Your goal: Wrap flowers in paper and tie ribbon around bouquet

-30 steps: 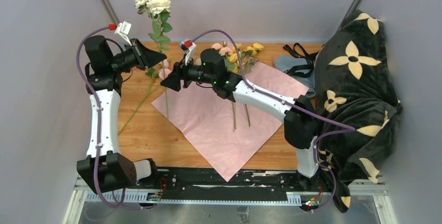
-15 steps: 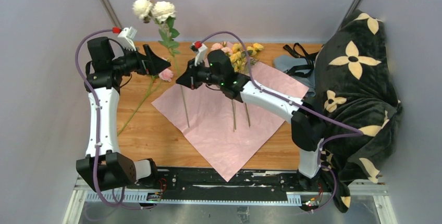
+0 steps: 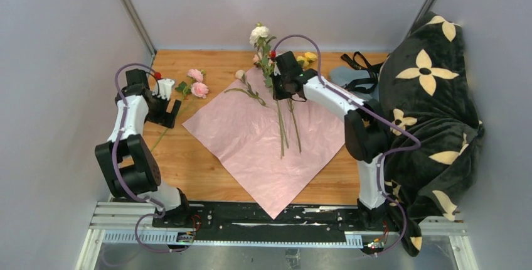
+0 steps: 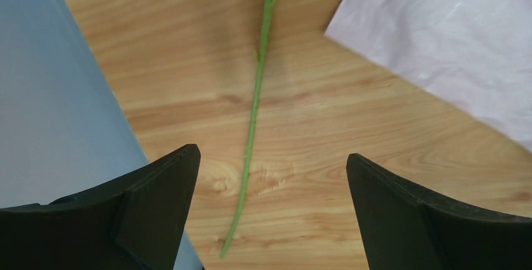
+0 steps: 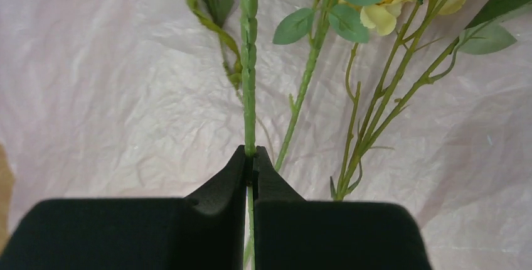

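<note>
Loose flowers (image 3: 280, 129) on pink paper (image 3: 244, 151)

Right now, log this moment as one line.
left gripper: open above pink-bloom green stem on wooden table | right gripper: shut on white-bloom green stem over crinkly pale-pink paper sheet

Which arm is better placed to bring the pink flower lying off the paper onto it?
Left. The left gripper is open right over the pink flower's stem on the wood; the right gripper is shut on the white flower's stem above the paper.
</note>
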